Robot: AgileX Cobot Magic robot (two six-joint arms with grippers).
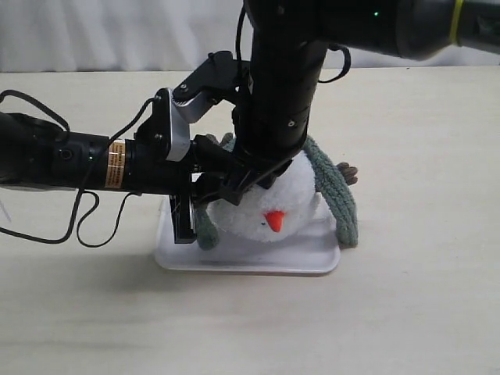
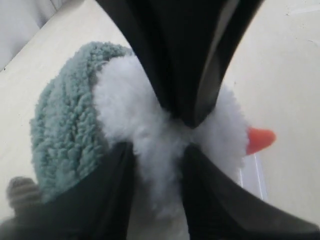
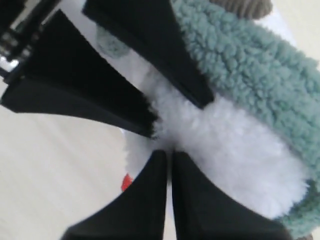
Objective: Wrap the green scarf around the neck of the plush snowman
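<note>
The plush snowman [image 1: 273, 205] rests on a white tray [image 1: 234, 262], with its orange nose [image 1: 274, 221] pointing toward the camera. The green scarf [image 1: 337, 195] loops behind its head and hangs down on both sides. My left gripper [image 1: 211, 186] reaches in from the left and is partly open around a fold of the snowman's white plush [image 2: 125, 110]. Its tips [image 2: 157, 150] straddle the fur. My right gripper [image 1: 254, 183] comes down from above, shut, and its tips [image 3: 168, 154] press into the fur of the snowman [image 3: 235, 155] beside the scarf [image 3: 250, 65].
A brown twig arm [image 1: 348, 173] sticks out behind the scarf on the right. The two arms cross closely over the snowman and hide part of its head. Loose black cables [image 1: 86, 223] trail from the left arm onto the pale tabletop [image 1: 406, 312].
</note>
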